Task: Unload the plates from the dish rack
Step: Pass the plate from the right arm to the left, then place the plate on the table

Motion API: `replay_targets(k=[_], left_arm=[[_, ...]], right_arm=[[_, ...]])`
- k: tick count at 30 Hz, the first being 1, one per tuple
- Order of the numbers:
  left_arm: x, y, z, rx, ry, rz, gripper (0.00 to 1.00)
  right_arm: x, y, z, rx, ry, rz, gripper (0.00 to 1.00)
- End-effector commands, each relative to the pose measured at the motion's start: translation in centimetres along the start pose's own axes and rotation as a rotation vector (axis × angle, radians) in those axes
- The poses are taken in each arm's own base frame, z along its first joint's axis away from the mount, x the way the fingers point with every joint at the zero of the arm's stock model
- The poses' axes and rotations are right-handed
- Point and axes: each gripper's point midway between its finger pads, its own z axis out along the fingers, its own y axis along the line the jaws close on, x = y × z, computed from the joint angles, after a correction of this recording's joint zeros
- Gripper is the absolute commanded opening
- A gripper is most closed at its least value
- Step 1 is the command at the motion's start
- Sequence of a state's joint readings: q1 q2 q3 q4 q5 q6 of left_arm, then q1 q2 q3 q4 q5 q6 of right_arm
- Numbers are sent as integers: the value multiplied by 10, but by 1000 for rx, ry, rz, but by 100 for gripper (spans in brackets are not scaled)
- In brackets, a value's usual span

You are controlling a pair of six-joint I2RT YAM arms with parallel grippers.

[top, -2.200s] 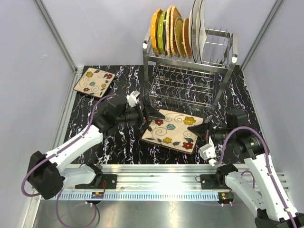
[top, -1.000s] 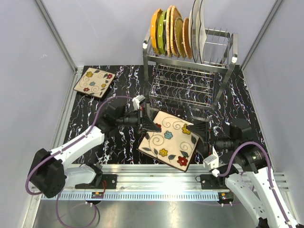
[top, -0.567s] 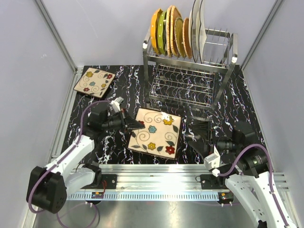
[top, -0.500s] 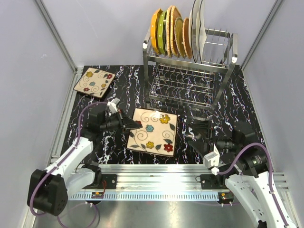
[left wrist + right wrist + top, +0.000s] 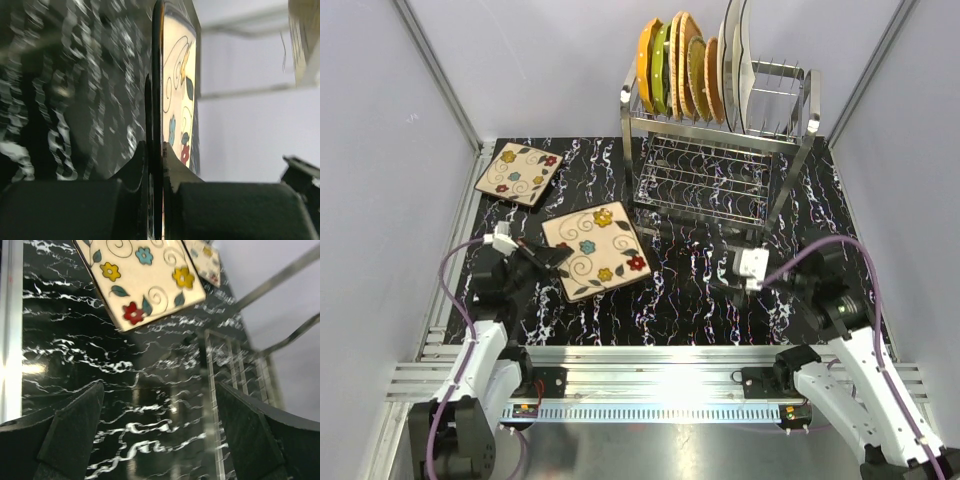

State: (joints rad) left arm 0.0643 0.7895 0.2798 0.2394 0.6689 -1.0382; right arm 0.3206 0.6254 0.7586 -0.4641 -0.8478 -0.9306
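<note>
A square beige floral plate [image 5: 595, 250] lies low over the black marbled table, left of centre, with my left gripper [image 5: 548, 262] shut on its left edge. In the left wrist view the plate's thin edge [image 5: 158, 100] runs straight between the closed fingers [image 5: 172, 162]. A second floral plate [image 5: 518, 173] lies flat at the far left. The steel dish rack [image 5: 720, 170] stands at the back with orange [image 5: 648, 65], green [image 5: 662, 68], wicker [image 5: 692, 65] and white plates [image 5: 735, 60] upright on its top tier. My right gripper [image 5: 720, 283] is open and empty, right of the held plate [image 5: 145, 275].
The rack's lower tier of wire [image 5: 220, 370] is just ahead of the right gripper [image 5: 160, 430]. Grey walls close in the table on three sides. A metal rail [image 5: 650, 385] runs along the near edge by the arm bases.
The left arm has drawn back to the left, carrying the floral plate from the table's middle toward the other floral plate. The right gripper, open, has left the plate and swung toward the rack.
</note>
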Motion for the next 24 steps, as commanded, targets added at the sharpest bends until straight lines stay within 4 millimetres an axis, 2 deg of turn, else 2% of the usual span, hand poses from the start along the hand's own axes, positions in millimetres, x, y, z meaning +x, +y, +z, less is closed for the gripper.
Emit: replay_targets(k=[1, 5, 6, 8, 10, 11, 14, 15, 17, 18, 21, 24], left_arm=[[-62, -49, -12, 189, -291, 129, 0], [-100, -28, -21, 132, -482, 134, 0], [-115, -33, -27, 152, -562, 151, 0], [-130, -23, -30, 135, -630, 130, 0], [-148, -26, -35, 147, -702, 147, 0], [-156, -18, -31, 125, -706, 130, 0], [-179, -24, -31, 158, -766, 131, 0], [-188, -17, -27, 152, -783, 120, 0], [-206, -26, -27, 195, -825, 129, 0], [-213, -9, -18, 166, -827, 87, 0], [-240, -15, -12, 218, -859, 67, 0], [-264, -5, -1, 228, -889, 31, 0]], right_arm=[[-5, -19, 2, 62, 37, 245, 100], [0, -14, 9, 24, 48, 355, 100], [2, -12, 11, 20, 51, 388, 100], [5, -12, 14, 15, 58, 413, 100], [8, -12, 15, 16, 64, 427, 100], [9, -11, 15, 15, 65, 428, 100], [10, -11, 15, 16, 66, 426, 100], [11, -11, 15, 20, 68, 425, 100], [11, -11, 15, 20, 68, 420, 100], [12, -11, 15, 22, 71, 420, 100], [12, -13, 14, 35, 75, 417, 100], [14, -14, 14, 44, 81, 419, 100]])
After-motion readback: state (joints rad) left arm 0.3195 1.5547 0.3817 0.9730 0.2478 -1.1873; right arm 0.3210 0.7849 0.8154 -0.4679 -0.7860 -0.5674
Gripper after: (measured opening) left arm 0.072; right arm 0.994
